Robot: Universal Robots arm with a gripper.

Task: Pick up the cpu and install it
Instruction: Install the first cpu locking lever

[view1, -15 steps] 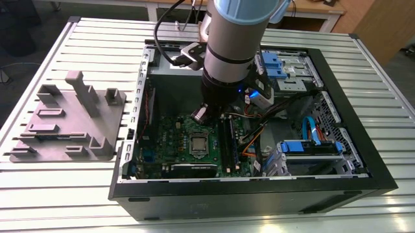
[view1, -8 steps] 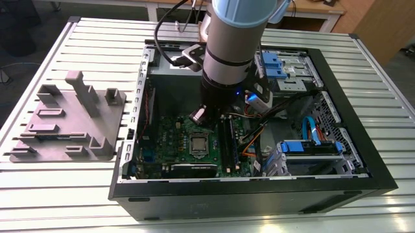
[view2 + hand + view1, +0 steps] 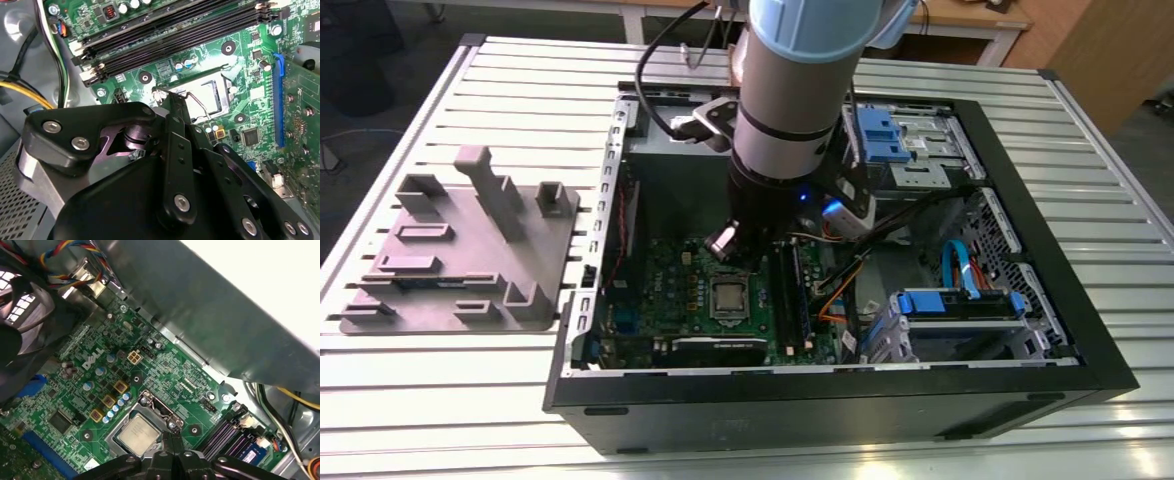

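The cpu [image 3: 137, 435] is sitting flat in its socket [image 3: 159, 409] just beside the claw [image 3: 169, 436], whose fingers are resting together, empty, likely because the chip is already seated; the motherboard [image 3: 100, 365] is spreading out beyond.

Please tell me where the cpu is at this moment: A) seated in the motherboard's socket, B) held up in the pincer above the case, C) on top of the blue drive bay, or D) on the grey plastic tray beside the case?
A: the cpu lies flat in the socket on the green motherboard, its silver top showing in the first wrist view, close by the tips of the pincer.
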